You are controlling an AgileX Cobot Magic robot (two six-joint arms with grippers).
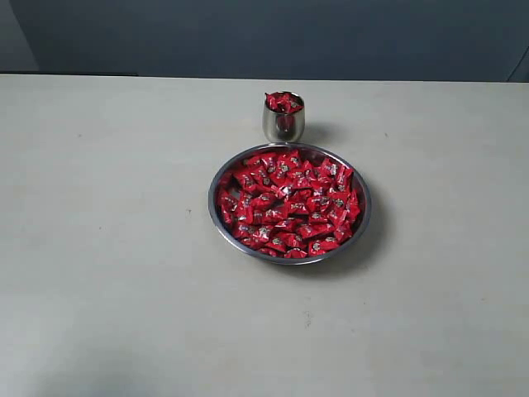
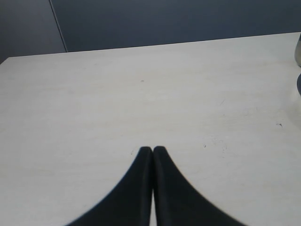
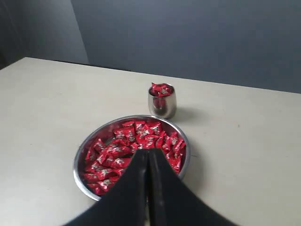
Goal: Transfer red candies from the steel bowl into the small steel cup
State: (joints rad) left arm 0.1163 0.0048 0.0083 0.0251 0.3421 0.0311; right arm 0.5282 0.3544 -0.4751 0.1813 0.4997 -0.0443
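Note:
A wide steel bowl (image 1: 216,217) (image 3: 79,160) sits mid-table, filled with many red candies (image 1: 289,205) (image 3: 127,148). Just behind it stands the small steel cup (image 1: 283,124) (image 3: 162,106), with a few red candies (image 1: 283,102) (image 3: 161,89) heaped above its rim. Neither gripper shows in the exterior view. In the right wrist view my right gripper (image 3: 148,151) is shut and empty, on the near side of the bowl and apart from the candies. In the left wrist view my left gripper (image 2: 152,149) is shut with nothing in it, over bare tabletop away from the bowl.
The pale table (image 1: 107,248) runs back to a dark grey wall (image 1: 264,33). A sliver of some shiny object (image 2: 298,52) shows at the edge of the left wrist view.

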